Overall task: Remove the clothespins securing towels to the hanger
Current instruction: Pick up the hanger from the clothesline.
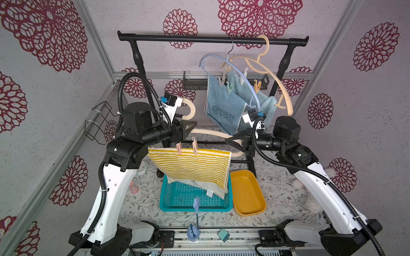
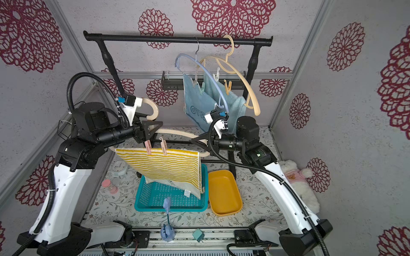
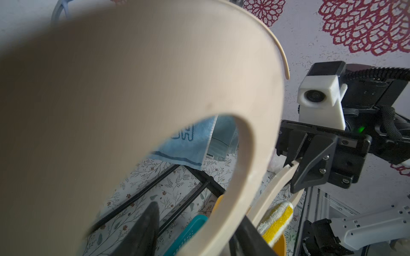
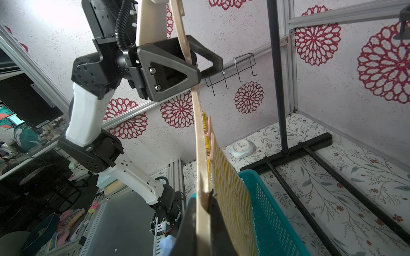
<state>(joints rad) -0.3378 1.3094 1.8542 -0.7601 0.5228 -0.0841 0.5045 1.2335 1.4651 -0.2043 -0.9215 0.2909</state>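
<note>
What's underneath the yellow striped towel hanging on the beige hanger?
A teal basket sits under the yellow striped towel, whose lower edge hangs over it. The towel covers the basket's back part, so anything lying there is hidden.

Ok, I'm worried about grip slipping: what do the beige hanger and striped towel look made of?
The hanger: probably moulded plastic, smooth matte beige, a thin flat band. The towel: looped terry cloth, likely cotton, fuzzy pile at its edge.

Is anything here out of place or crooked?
Yes: one beige hanger with the yellow striped towel is off the black rail, held level over the teal basket, clamped in the right gripper with the left gripper around its neck. The blue hanger and another beige one hang on the rail.
</note>
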